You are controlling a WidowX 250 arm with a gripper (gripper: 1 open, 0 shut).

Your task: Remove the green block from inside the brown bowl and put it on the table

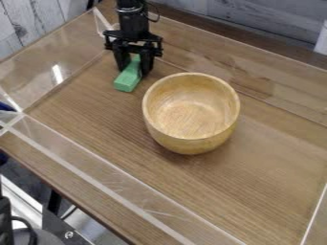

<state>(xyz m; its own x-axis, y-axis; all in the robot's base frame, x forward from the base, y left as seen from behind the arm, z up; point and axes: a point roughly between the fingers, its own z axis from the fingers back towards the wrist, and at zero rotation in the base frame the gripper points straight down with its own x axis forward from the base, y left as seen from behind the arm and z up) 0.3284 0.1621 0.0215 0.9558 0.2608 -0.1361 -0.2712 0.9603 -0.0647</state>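
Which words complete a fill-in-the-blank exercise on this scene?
1. The end effector is shut on the ____ block.
2. The brown bowl is ____ inside.
3. The block's lower end rests on the ____, outside the bowl.
4. The end effector points straight ____.

Answers: green; empty; table; down

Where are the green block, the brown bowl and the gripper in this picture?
green block (126,79): camera view, on its lower end resting on the table.
brown bowl (192,141): camera view, on its outer front wall.
gripper (134,65): camera view, midway between its fingertips, at the block's top.
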